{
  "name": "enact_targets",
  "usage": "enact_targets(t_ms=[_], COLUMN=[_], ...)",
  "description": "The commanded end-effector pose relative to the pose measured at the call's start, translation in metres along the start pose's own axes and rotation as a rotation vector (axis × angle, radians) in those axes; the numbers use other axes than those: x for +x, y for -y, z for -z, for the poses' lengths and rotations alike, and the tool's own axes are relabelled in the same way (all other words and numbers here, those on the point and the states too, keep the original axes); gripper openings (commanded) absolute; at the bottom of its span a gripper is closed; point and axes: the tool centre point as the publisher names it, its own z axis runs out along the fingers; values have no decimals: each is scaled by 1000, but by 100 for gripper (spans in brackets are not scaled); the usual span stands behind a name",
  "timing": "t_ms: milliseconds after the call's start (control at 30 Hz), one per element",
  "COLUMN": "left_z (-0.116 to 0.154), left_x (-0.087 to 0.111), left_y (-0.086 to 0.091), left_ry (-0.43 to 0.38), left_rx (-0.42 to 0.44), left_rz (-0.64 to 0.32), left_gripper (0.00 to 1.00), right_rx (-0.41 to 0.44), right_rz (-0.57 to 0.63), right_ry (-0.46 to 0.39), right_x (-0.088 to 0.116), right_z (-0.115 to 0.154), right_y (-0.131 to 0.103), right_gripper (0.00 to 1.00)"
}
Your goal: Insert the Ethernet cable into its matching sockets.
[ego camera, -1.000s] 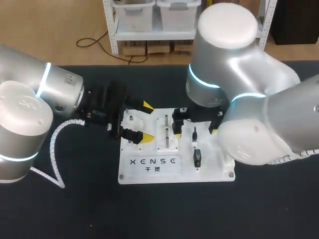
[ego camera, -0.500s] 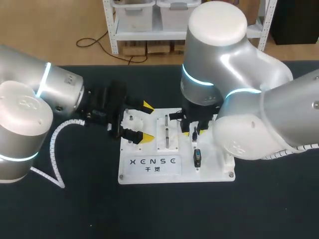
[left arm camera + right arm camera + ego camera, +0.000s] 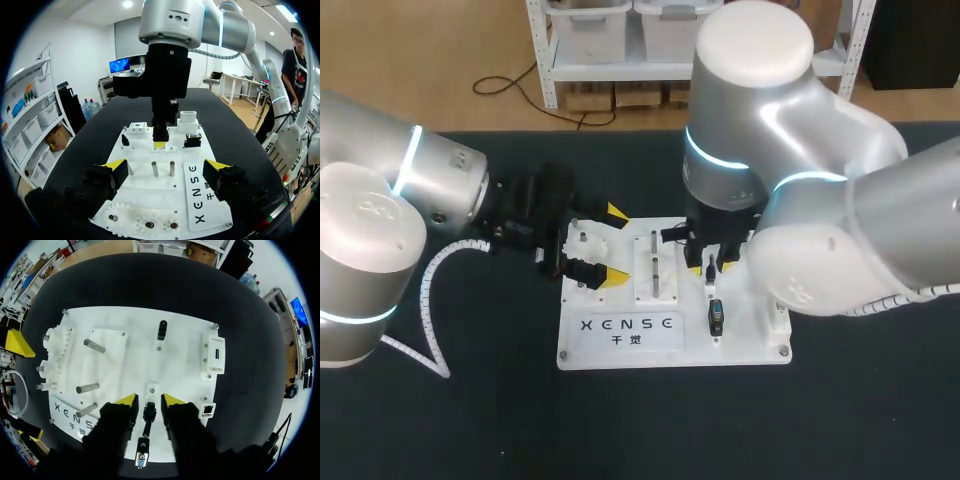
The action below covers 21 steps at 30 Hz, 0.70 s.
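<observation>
Left tool (image 3: 614, 245) lies level, spread wide; right tool (image 3: 713, 268) points down, narrowly parted.

Right arm (image 3: 790, 180) hides far right corner of board (image 3: 670, 356).

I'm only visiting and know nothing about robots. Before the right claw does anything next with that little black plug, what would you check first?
1. Centring of the right claw over the black plug: ok, the plug lies between the yellow tips.
2. Grip on the plug: not ok, gaps show on both sides.
3. Access to the socket block: ok, nothing covers it at the corner of the board.
4. The left claw out of the way: ok, it is open and straddles the board's gear end.
5. Plug matches that socket: cannot tell.
</observation>
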Motion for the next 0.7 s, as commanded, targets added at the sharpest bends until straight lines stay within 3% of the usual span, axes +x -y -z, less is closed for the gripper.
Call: enact_targets(t_ms=[33,67,700], left_z=[0,0,0], left_x=[1,1,1], left_y=[-1,-1,-1], left_ry=[2,2,2], left_rx=[0,0,0], left_rz=[-1,-1,-1], left_gripper=[100,100,100], right_rx=[-2,-4,-35], right_rz=[1,2,27], right_ry=[-4,-4,-7], right_x=[1,1,-4], right_z=[1,1,19], right_y=[1,1,1], right_gripper=[8,0,0])
